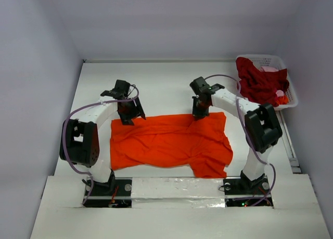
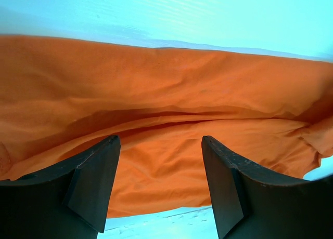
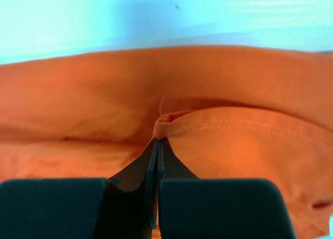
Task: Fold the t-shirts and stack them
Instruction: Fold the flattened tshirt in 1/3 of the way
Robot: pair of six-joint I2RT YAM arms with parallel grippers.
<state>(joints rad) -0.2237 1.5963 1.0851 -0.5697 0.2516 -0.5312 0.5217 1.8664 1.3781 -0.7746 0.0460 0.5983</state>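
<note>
The white tabletop [image 1: 156,83] fills the floor of a plain booth, closed in by pale walls [image 1: 171,21] at the far side, the left and the right. One strip of silver tape [image 1: 177,189] runs along its near edge between the two arm bases.

Two arms work here. The left arm [image 1: 91,124] bends up from the near-left and the right arm [image 1: 250,114] from the near-right, each trailing one purple cable.

Two t-shirts are in view. The orange-red t-shirt [image 1: 166,143] lies spread and wrinkled across the middle of the tabletop, closer to the near edge than the far one. The dark crimson t-shirt [image 1: 257,83] is heaped in the one white lattice basket [image 1: 263,57] at the far-right corner, draped over its left rim, with a bit of pink cloth [image 1: 270,69] showing beside it.

The left gripper [image 1: 130,114] is at the shirt's far-left corner, jaws well apart with nothing between them but orange cloth below; whether the fingers [image 2: 93,176] touch it I cannot tell. The right gripper [image 1: 200,113] is at the shirt's far edge towards its right corner, jaws closed together, pinching a small pucker of the orange cloth at their tips.
</note>
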